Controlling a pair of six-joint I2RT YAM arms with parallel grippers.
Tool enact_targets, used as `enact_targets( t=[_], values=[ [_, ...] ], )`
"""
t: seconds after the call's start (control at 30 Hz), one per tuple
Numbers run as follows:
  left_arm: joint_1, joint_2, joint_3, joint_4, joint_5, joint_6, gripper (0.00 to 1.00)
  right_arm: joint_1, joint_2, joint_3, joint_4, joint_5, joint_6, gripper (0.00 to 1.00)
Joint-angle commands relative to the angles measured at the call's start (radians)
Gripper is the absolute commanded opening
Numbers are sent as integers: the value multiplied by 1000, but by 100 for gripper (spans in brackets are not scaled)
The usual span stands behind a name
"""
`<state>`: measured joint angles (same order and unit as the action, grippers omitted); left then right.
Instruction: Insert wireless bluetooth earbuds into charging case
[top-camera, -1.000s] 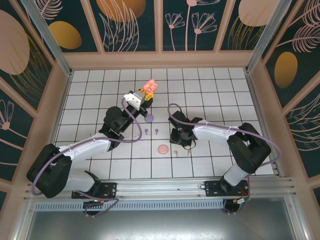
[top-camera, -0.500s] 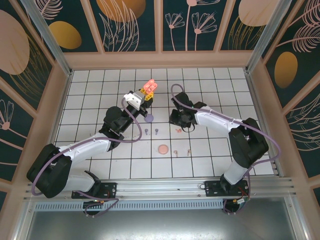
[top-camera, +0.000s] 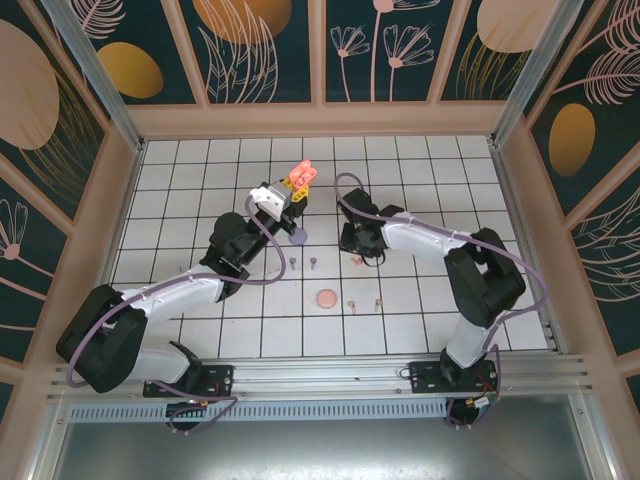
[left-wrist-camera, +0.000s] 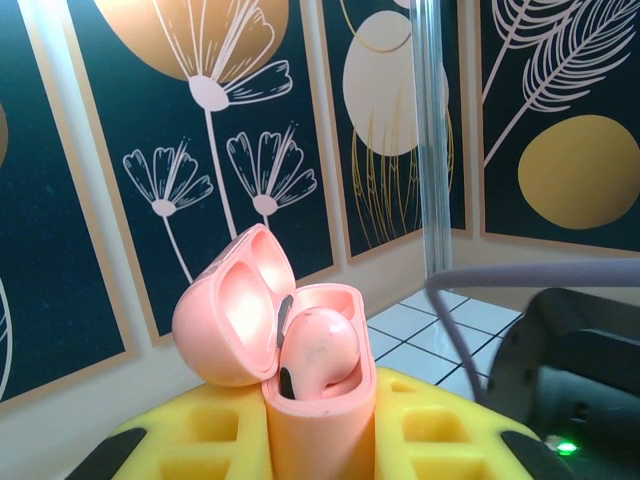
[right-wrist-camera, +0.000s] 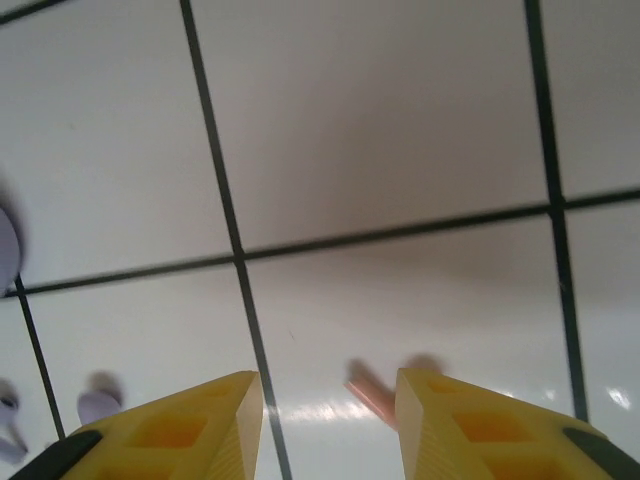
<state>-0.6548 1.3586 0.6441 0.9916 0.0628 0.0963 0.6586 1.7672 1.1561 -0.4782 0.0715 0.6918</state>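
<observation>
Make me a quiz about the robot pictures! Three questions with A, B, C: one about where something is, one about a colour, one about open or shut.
1. Where is the case?
A. Flat on the tiles
B. In the left hand
C. On the back wall

2. What colour is the bud inside the case?
A. Purple
B. Green
C. Pink

3. How is the case's lid?
A. Open
B. Shut
C. Taken off

Answers:
1 B: the left wrist view shows it standing between that hand's yellow fingers.
2 C: it is pink, like the case.
3 A: the lid is tipped back on its hinge.
</observation>
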Motion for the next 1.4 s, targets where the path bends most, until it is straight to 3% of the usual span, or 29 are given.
enact_targets(
  t=[0.0,0.5,1.37],
  values=[
    [-8,-2,2,53,5,-21,0,4,71,59,-49,29,-53,41],
    [-7,-24,0,50,-2,-19,0,48,172,96,-69,-28,-109,39],
    [-8,-32,2,54,3,-23,0,134,35,-97,-103,-42,-92,37]
  ],
)
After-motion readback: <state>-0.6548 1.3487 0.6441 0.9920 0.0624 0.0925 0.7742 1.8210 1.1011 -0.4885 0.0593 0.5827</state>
